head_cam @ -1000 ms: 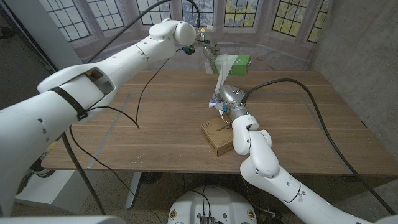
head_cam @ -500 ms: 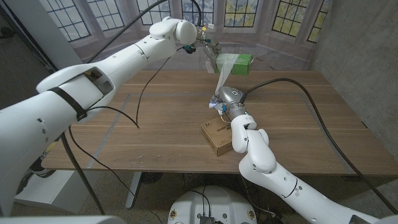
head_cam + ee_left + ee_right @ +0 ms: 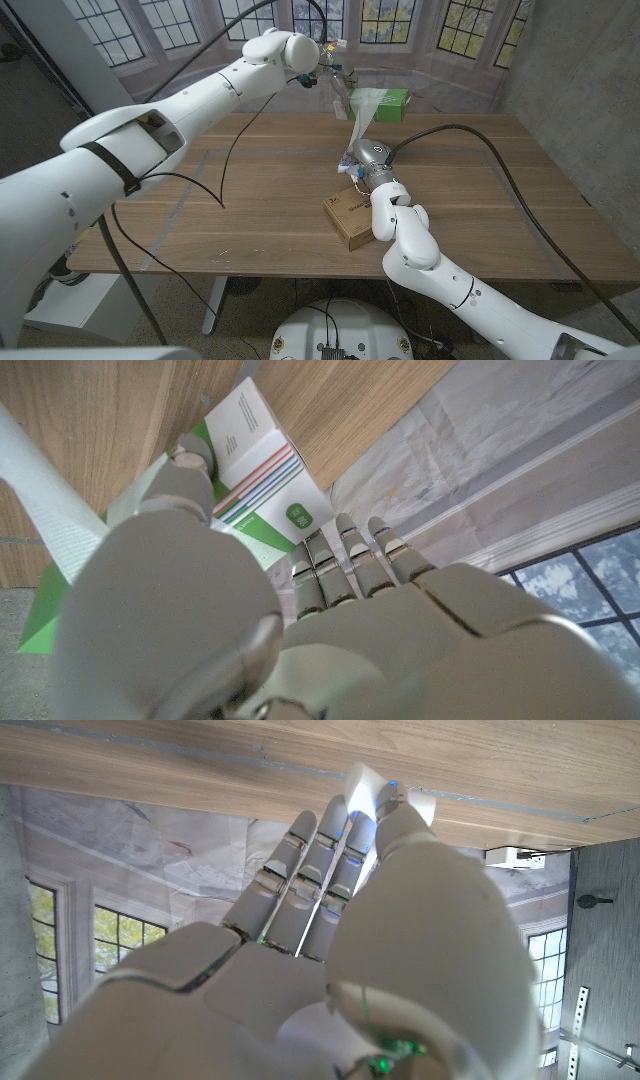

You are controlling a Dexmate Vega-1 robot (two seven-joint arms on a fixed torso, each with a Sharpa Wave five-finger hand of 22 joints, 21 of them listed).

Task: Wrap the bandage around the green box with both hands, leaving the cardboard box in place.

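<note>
Arched windows back the wooden surface (image 3: 250, 190); at its far edge the left hand (image 3: 328, 72) holds the green box (image 3: 385, 101) aloft, bandage (image 3: 357, 125) stretching down to the right hand (image 3: 353, 163) beside the cardboard box (image 3: 350, 218). Left wrist view: fingers (image 3: 345, 555) clasp the box. Right wrist view: fingers (image 3: 310, 870) pinch the bandage's end; overtension could probably tug it free.

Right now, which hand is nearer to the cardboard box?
Right. The right hand holds the bandage just beyond the cardboard box; the left hand is far off at the table's back, gripping the green box.
</note>
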